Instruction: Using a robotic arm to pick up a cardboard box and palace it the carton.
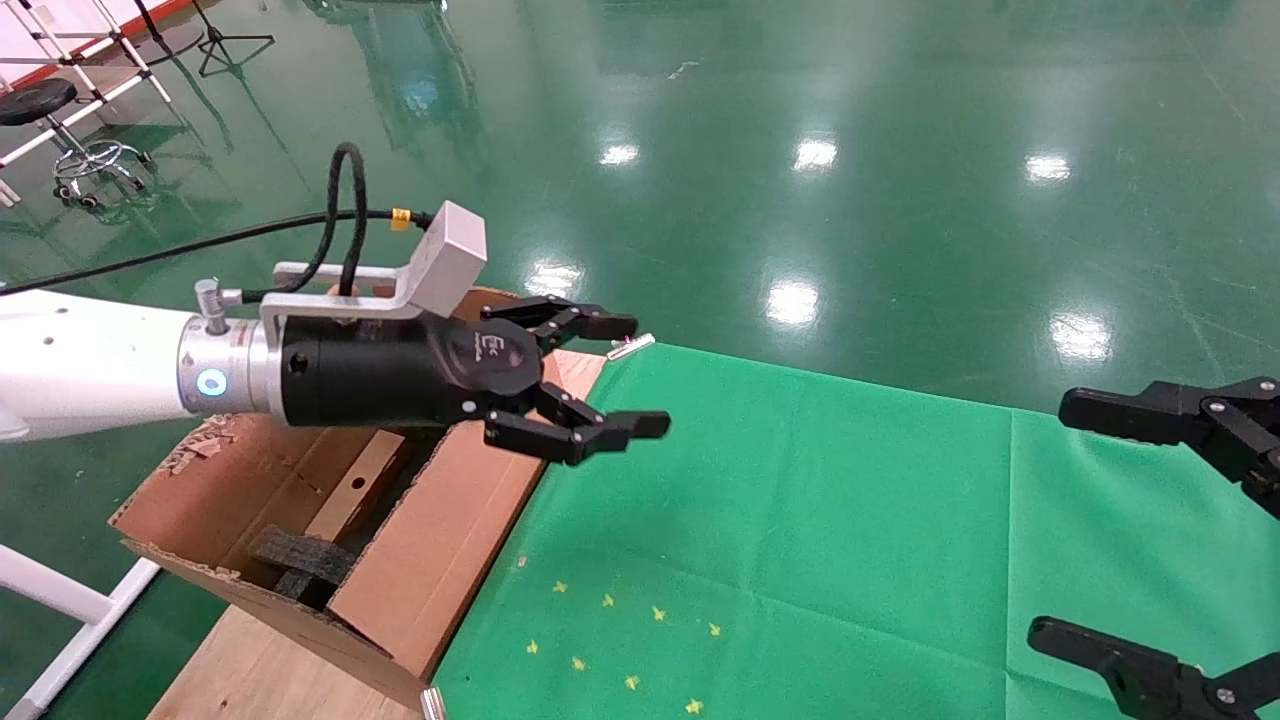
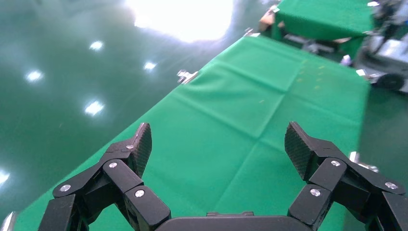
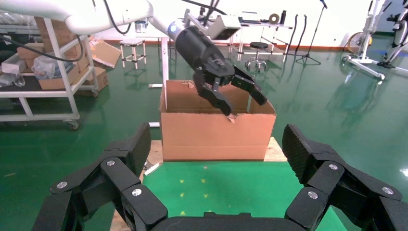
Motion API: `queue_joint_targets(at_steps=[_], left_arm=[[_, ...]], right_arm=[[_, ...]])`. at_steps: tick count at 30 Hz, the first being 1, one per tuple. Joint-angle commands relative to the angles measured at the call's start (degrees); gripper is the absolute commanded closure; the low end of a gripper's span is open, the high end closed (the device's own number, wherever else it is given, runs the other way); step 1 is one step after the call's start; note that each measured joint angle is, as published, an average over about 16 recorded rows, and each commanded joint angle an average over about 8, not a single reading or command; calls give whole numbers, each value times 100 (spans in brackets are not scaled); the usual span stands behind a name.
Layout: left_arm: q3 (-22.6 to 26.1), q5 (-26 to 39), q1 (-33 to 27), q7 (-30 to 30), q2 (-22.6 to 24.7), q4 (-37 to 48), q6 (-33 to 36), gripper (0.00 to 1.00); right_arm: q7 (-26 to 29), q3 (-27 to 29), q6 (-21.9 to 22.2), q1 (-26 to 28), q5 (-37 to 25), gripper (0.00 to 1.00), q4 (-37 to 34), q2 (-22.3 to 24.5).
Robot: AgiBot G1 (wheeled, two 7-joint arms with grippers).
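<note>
The large brown carton [image 1: 440,540] with ragged flaps stands at the left end of the green table and also shows in the right wrist view [image 3: 216,134]. The small slim cardboard box [image 1: 350,495], with a round hole, lies inside it beside black foam blocks [image 1: 300,555]. The white left arm's gripper [image 1: 640,375] is open and empty, held above the carton's near wall and pointing over the cloth. It appears in its own wrist view [image 2: 218,139] and in the right wrist view [image 3: 244,103]. My right gripper [image 1: 1060,520] is open and empty at the far right [image 3: 215,139].
Green cloth [image 1: 800,520] covers the table, with small yellow marks [image 1: 620,640] near the front. The carton rests on a wooden board [image 1: 260,670]. A white frame bar [image 1: 60,600] runs at the lower left. A stool [image 1: 40,100] and stands sit on the shiny green floor behind.
</note>
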Motion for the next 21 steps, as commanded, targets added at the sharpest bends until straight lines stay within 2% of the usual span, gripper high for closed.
queue_joint_targets(at_steps=[1, 14, 21], left_arm=[[-159, -139, 167, 51, -9, -209, 49, 0], [-1190, -1036, 1252, 381, -68, -1559, 364, 0], [-1539, -1344, 1619, 481, -86, -2020, 473, 0]], right_arm=[[0, 0, 0, 0, 0, 0, 0, 0], [-1, -1, 0, 0, 1, 0, 0, 0], [-1, -1, 2, -1, 2, 0, -2, 1]])
